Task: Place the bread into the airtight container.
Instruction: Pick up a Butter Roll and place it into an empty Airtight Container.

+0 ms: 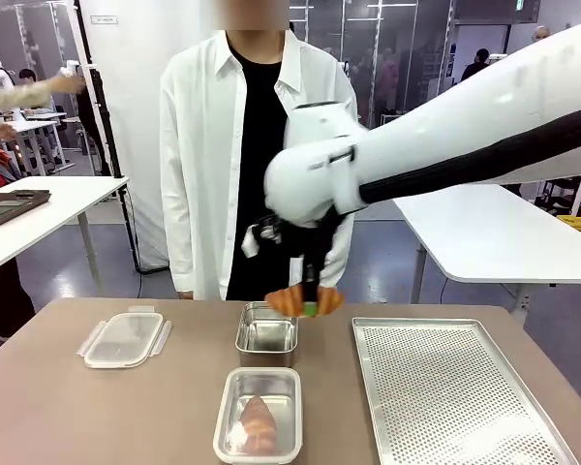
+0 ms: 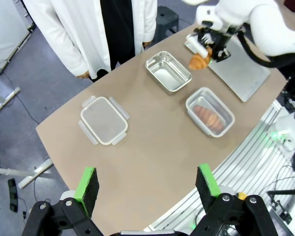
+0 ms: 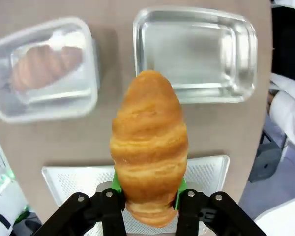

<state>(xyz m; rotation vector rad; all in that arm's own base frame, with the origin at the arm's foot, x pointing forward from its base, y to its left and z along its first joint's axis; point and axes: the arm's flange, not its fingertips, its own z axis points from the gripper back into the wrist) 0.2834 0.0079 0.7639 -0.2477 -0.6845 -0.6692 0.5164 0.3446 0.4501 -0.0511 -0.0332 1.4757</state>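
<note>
Left jaws: spread wide with nothing between them, green pads (image 2: 90, 184) hanging above the near edge of the bench (image 1: 58, 407).
Near steel container (image 1: 290, 397): at the bench's near middle, holding a second croissant (image 1: 259, 424).
Second croissant, axis: long axis runs near to far, lying flat on the container's floor.
Perforated tray (image 1: 455, 387): on the right of the bench, reaching from the near edge back to the level of the far container.
Lid (image 1: 124, 339): clear plastic with clasp tabs on its sides, flat on the left of the bench, well apart from both containers.
Empty steel container (image 1: 266, 339): just beyond the near one, a narrow strip of bench between them, its long side running near to far.
Croissant (image 3: 148, 147): in the air, above the strip between the empty steel container and the tray's far left corner.
Croissant, axis: level, long axis left to right; its left tip reaches over the empty container's right rim and its right end lies toward the tray.
Right jaws: pointing down, pinching the croissant across its width near the middle, one green pad (image 1: 311, 310) showing under the pastry.
Person (image 1: 203, 174): standing at the far side, white shirt open over a black top, arms hanging down.
Writing: a small sign (image 1: 104, 19) high on a white panel at far left, print too small to read.
</note>
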